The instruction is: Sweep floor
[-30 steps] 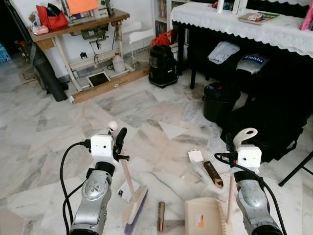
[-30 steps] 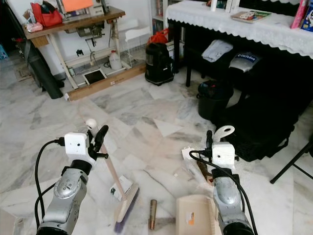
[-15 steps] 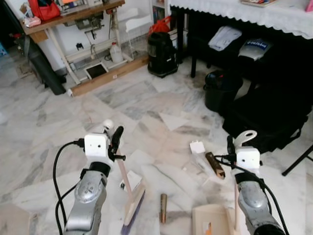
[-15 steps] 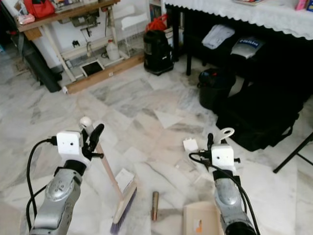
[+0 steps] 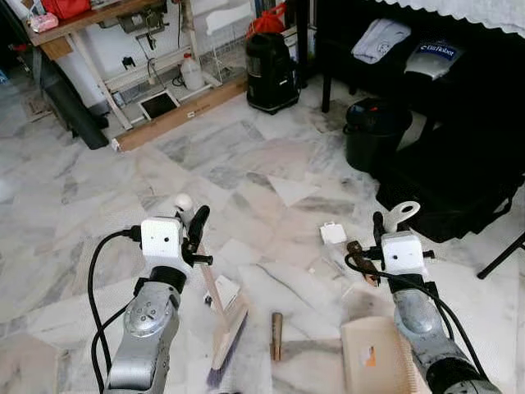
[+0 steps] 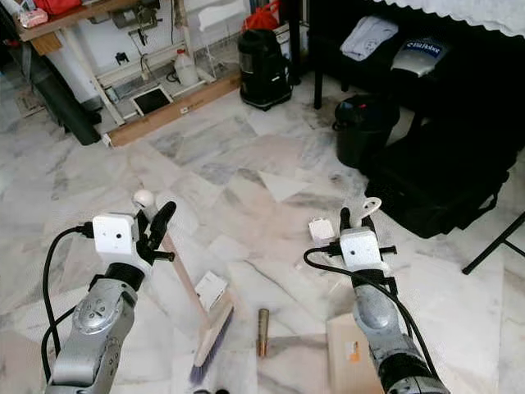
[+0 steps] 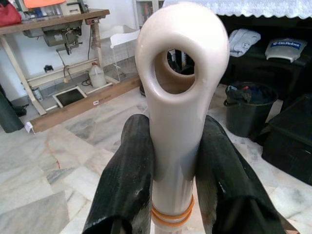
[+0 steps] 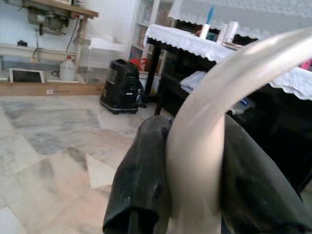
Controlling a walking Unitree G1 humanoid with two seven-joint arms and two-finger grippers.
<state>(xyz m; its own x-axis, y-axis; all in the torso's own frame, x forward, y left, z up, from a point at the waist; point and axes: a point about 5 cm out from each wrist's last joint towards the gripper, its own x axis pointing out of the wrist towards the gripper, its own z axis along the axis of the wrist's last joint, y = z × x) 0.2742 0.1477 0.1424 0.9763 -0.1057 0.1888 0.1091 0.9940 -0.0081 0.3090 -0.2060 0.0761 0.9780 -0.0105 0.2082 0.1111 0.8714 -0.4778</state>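
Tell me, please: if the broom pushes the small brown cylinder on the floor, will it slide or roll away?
The brown cylinder lies on its side on smooth marble floor, so it will probably roll if pushed across its length. It looks small and light, so the broom in the left gripper might flick it past the dustpan.

White lettering on dark blue label of light grey bag (image 5: 433, 56) under table; too small to read.

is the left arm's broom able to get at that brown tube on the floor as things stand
Probably yes. The left gripper holds the broom, whose head rests on bare marble floor just beside the brown tube, with nothing lying between them.
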